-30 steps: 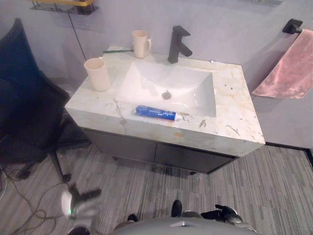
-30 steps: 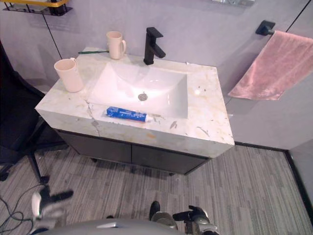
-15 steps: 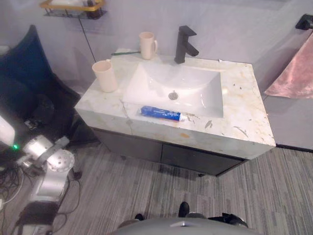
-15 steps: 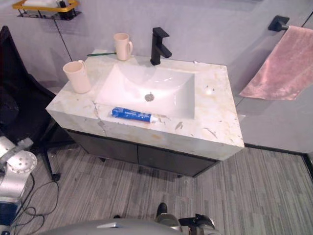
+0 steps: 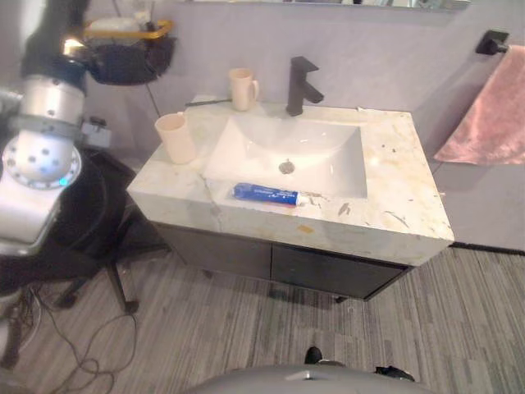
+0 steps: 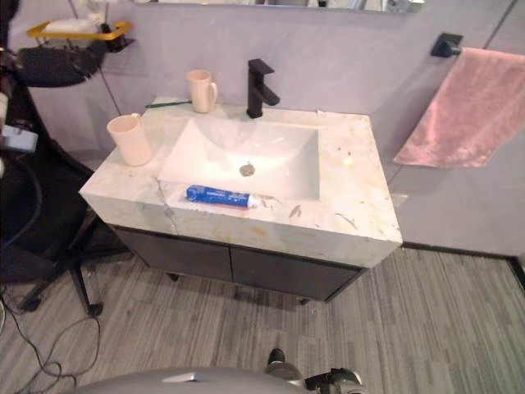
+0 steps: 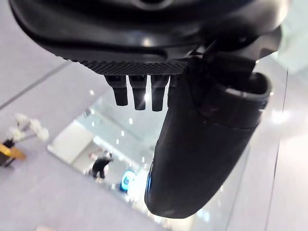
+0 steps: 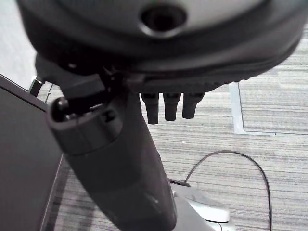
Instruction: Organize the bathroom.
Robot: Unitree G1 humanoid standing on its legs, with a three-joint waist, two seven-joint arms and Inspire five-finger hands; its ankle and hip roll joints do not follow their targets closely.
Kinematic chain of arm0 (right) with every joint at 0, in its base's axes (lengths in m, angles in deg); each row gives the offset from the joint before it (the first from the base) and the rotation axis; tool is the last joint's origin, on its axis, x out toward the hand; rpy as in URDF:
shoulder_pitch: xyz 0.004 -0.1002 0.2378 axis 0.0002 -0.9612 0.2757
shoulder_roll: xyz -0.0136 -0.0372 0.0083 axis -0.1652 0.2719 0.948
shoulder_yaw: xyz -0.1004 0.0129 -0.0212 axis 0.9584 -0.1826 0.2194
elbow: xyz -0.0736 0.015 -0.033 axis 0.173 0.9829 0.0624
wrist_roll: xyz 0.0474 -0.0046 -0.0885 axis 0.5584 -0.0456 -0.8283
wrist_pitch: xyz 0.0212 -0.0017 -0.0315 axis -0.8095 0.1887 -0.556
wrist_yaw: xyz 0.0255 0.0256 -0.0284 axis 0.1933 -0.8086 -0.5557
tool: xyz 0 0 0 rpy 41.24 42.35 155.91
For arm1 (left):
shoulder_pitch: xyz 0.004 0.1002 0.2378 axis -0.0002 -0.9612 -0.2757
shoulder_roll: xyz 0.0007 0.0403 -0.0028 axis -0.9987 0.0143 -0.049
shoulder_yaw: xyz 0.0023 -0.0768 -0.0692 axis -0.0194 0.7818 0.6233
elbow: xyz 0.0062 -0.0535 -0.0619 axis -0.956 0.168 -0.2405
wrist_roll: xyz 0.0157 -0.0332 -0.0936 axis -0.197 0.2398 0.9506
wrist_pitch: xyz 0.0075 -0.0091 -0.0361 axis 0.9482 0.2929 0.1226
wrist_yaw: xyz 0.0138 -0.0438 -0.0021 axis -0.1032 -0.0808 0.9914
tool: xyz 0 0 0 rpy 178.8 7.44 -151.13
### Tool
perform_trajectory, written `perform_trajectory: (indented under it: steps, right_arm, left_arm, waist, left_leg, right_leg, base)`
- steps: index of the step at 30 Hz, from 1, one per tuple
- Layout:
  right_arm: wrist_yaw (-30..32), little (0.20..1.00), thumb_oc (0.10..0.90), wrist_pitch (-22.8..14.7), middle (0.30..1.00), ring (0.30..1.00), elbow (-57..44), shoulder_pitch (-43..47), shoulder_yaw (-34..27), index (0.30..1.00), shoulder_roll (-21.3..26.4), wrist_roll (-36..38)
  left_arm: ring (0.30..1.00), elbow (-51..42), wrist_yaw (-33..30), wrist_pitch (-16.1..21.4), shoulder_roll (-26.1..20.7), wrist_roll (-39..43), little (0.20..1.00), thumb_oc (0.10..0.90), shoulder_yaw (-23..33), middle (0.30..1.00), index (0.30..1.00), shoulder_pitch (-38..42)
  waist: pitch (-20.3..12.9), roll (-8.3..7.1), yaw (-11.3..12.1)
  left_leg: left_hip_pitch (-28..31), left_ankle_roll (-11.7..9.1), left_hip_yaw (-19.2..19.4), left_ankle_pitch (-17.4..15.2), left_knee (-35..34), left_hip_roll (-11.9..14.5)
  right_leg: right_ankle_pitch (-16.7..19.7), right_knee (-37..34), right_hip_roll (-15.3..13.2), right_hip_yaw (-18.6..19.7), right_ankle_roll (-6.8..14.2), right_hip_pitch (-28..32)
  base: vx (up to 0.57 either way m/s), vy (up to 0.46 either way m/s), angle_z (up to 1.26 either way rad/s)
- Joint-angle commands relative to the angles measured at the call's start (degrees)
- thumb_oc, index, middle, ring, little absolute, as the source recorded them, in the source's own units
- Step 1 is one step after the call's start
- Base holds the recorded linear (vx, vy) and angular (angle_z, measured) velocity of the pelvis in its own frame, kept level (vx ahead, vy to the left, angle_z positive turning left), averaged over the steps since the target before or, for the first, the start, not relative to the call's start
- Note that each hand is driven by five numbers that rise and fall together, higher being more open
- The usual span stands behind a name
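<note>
Left eye view: a blue toothpaste tube (image 5: 264, 194) lies flat on the marble worktop (image 5: 402, 193), just before the white basin (image 5: 287, 152). Two cream cups (image 5: 175, 138) stand left. Both hands, left hand (image 7: 202, 144) and right hand (image 8: 115, 159), are empty with straight fingers.

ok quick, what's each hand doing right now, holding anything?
Left hand: open, raised up by the wall shelf, holding nothing.
Right hand: open, low over the floor, holding nothing.
</note>
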Motion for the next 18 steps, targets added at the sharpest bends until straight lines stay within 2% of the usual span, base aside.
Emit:
perform_trajectory:
  steps: [1,2,3,5,6,9,11,14,18]
  right_arm:
    - [0.28,0.9,0.8,0.95,0.9,0.9,3.01,3.16,0.9,0.9,1.61,-0.69]
    - [0.04,0.9,0.8,0.93,0.9,0.9,3.38,3.19,0.68,0.9,1.61,-0.83]
    - [-0.21,0.9,0.8,0.79,0.9,0.9,3.91,3.32,0.66,0.9,1.95,-1.1]
    - [-0.39,0.9,0.8,0.44,0.9,0.9,4.32,3.37,0.62,0.9,1.93,-0.72]
    - [-0.5,0.9,0.8,0.39,0.9,0.9,4.35,3.37,0.51,0.9,2.07,-0.96]
    - [-0.6,0.9,0.8,0.27,0.9,0.9,4.48,3.42,0.34,0.9,2.14,-0.87]
    - [-0.64,0.9,0.8,0.08,0.9,0.9,4.63,3.53,0.3,0.9,2.27,-0.74]
    - [-0.68,0.9,0.8,-0.09,0.9,0.9,4.89,3.71,0.1,0.9,2.38,-0.65]
    - [-0.85,0.9,0.8,0.25,0.9,0.9,4.81,3.75,0.17,0.9,2.73,-0.98]
  left_arm:
    - [0.9,2.42,6.1,0.25,-4.59,-2.92,0.9,0.8,-1.57,0.9,0.9,9.75]
    - [0.9,4.59,8.36,0.59,-5.4,-1.35,0.9,0.8,-5.09,0.9,0.9,13.45]
    - [0.9,7.12,13.88,0.68,-6.61,-1.37,0.9,0.8,-9.1,0.9,0.9,18.06]
    - [0.9,8.65,16.05,0.75,-7.15,-1.52,0.9,0.8,-12.82,0.9,0.9,21.65]
    - [0.9,11.03,19.87,1.92,-7.33,-2.23,0.9,0.8,-16.32,0.9,0.9,24.96]
    - [0.9,12.91,24.9,1.0,-7.12,-1.46,0.9,0.8,-21.25,0.9,0.9,29.12]
    - [0.9,14.66,27.13,-0.06,-6.88,-4.28,0.9,0.8,-24.97,0.9,0.9,31.17]
    - [0.9,15.93,28.6,1.15,-6.69,-4.66,0.9,0.8,-26.65,0.9,0.9,31.16]
    - [0.9,15.81,28.25,0.57,-6.23,-6.54,0.9,0.8,-27.55,0.9,0.9,27.95]
  waist:
    - [-1.09,2.01,-1.13]
    - [-1.18,2.08,-1.11]
    - [-1.39,2.63,-1.45]
    - [-1.52,2.8,-1.54]
    - [-1.71,3.06,-1.83]
    - [-1.93,3.36,-2.13]
    - [-2.09,3.64,-2.37]
    - [-2.16,3.85,-2.45]
    - [-2.13,4.03,-2.55]
  left_leg:
    - [-0.22,2.37,5.95,-2.18,0.12,-1.51]
    - [-0.19,2.41,6.02,-2.21,0.12,-1.57]
    - [-0.1,2.49,6.07,-2.34,0.12,-1.75]
    - [-0.04,2.51,6.03,-2.33,0.12,-1.83]
    - [0.05,2.56,6.26,-2.42,0.12,-1.88]
    - [0.06,2.53,6.47,-2.43,0.12,-1.92]
    - [0.15,2.57,6.57,-2.53,0.12,-2.01]
    - [0.23,2.65,6.56,-2.57,0.12,-2.1]
    - [0.33,2.81,6.75,-2.67,0.12,-2.26]
  right_leg:
    - [-9.64,3.09,1.45,4.08,3.83,1.86]
    - [-9.63,3.07,1.5,4.18,3.87,1.85]
    - [-9.65,3.04,1.63,4.51,3.93,1.91]
    - [-9.61,2.97,1.77,4.7,3.97,1.93]
    - [-9.59,2.9,1.83,4.9,4.02,1.92]
    - [-9.61,2.99,1.87,5.01,4.05,1.82]
    - [-9.72,2.85,1.92,4.99,4.06,1.99]
    - [-9.84,2.97,2.0,5.0,4.01,2.01]
    - [-10.1,2.96,2.17,5.13,3.84,2.09]
  base:
    - [0.0,0.02,-0.09]
    - [0.0,0.017,-0.09]
    - [0.0,0.009,-0.12]
    - [0.0,-0.001,-0.15]
    - [-0.01,-0.003,-0.14]
    - [-0.01,0.002,-0.06]
    - [0.0,0.001,-0.06]
    - [0.0,0.0,-0.01]
    - [0.0,0.0,0.0]
